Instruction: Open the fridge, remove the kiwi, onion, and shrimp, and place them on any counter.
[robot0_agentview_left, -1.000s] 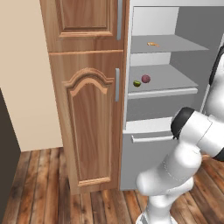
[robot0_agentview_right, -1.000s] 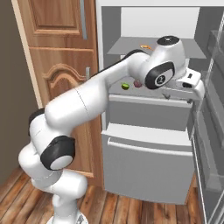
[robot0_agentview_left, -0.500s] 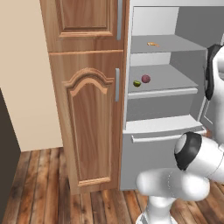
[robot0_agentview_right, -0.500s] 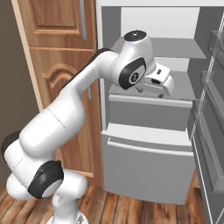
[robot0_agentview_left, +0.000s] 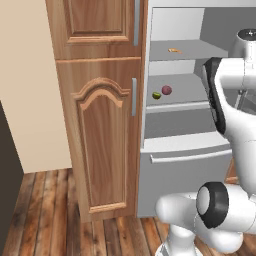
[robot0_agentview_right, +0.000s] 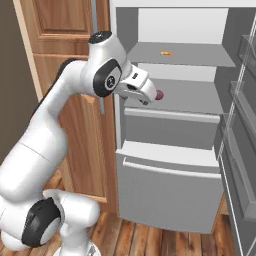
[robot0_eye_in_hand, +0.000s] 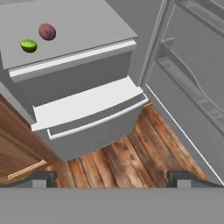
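The fridge (robot0_agentview_left: 175, 145) stands open, white inside. On its middle shelf (robot0_eye_in_hand: 87, 26) lie the lime-green kiwi (robot0_eye_in_hand: 28, 45) and the reddish-purple onion (robot0_eye_in_hand: 47, 31), side by side and close together. The left base view shows the kiwi (robot0_agentview_left: 156, 95) left of the onion (robot0_agentview_left: 166, 90). The orange shrimp (robot0_agentview_left: 174, 50) lies on the shelf above. My gripper (robot0_agentview_right: 146, 98) hangs in front of the middle shelf's left part, covering the kiwi there, with the onion (robot0_agentview_right: 159, 95) peeking out beside it. Its fingertips (robot0_eye_in_hand: 43, 178) stand wide apart, open with nothing between them. The counter is out of view.
A tall brown wooden cabinet (robot0_agentview_left: 100, 125) stands directly left of the fridge. The fridge door (robot0_agentview_right: 240, 150), with racks on its inside, is swung out to the right. The bottom drawer (robot0_eye_in_hand: 87, 118) juts out below the shelves, above the plank floor (robot0_eye_in_hand: 131, 162).
My arm has swung left across the fridge opening, carrying the hand from the right side to the left part of the middle shelf. The jaws stayed open; the food has not moved.
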